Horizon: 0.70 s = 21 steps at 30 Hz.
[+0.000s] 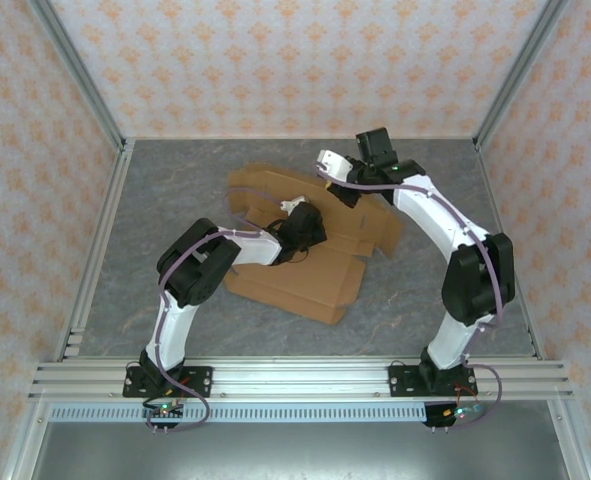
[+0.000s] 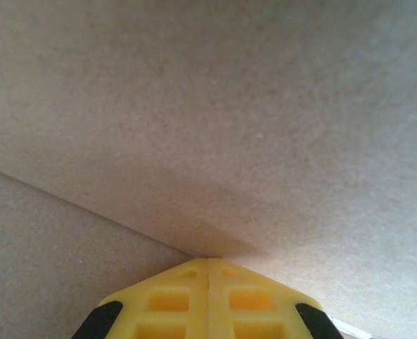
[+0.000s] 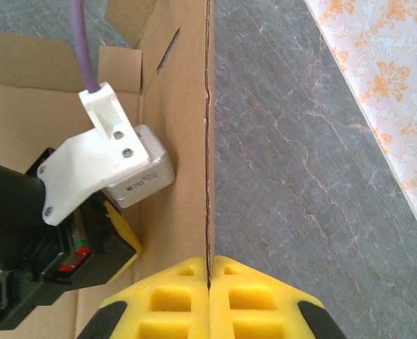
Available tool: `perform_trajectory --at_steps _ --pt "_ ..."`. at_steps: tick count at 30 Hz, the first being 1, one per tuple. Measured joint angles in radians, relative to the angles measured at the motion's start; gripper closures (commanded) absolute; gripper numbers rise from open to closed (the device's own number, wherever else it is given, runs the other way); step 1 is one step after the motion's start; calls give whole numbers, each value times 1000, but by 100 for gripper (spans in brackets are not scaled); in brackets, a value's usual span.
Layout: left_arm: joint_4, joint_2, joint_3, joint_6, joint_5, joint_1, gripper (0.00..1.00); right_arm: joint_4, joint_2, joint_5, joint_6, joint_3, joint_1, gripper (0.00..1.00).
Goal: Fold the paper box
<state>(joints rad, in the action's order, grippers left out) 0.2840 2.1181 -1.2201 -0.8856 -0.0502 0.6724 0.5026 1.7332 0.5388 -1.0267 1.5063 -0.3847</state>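
Cardboard mid-fold
Shut left claw (image 2: pixel 208 265) braces the crease (image 2: pixel 88 210) (inside); right claw (image 3: pixel 209 261) pinches the paper box (image 3: pixel 180 141) wall upright.

paper box (image 1: pixel 305 285): brown corrugated cardboard, looked matt and faintly fibrous
left claw (image 2: pixel 208 265): yellow plastic, smooth, moulded
right claw (image 3: pixel 209 261): same yellow plastic, slight sheen
bench (image 1: pixel 425 290): grey, marbled, looked matt
rails (image 1: pixel 305 375): pale ribbed metal
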Motion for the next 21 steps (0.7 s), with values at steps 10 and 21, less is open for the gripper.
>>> perform_trajectory --at_steps 10,21 --pt "42 5 14 -2 15 0 92 -86 -61 -80 5 -95 -43 100" --pt "38 -51 77 7 1 2 79 -112 -70 -113 9 -113 -66 100"
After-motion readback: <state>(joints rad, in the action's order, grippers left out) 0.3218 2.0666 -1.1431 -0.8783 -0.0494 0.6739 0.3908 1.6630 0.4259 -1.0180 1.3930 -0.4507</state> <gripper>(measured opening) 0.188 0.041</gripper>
